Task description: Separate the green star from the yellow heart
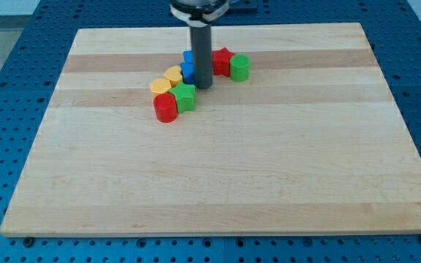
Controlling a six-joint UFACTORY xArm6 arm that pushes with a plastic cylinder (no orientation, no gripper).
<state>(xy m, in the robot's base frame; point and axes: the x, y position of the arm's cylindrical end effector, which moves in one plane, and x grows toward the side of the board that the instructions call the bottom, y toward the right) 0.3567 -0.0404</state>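
The green star [186,96] lies near the board's upper middle, touching a red round block [166,107] on its left. The yellow heart [161,85] sits just up and left of the star, very close to it, with a second yellow block [172,74] to its left. My tip [204,85] is down on the board just to the upper right of the green star, right beside a blue block [188,71].
A second blue block [188,57] sits behind the first. A red star-like block [221,61] and a green round block [240,67] lie to the right of the rod. The wooden board [210,183] rests on a blue perforated table.
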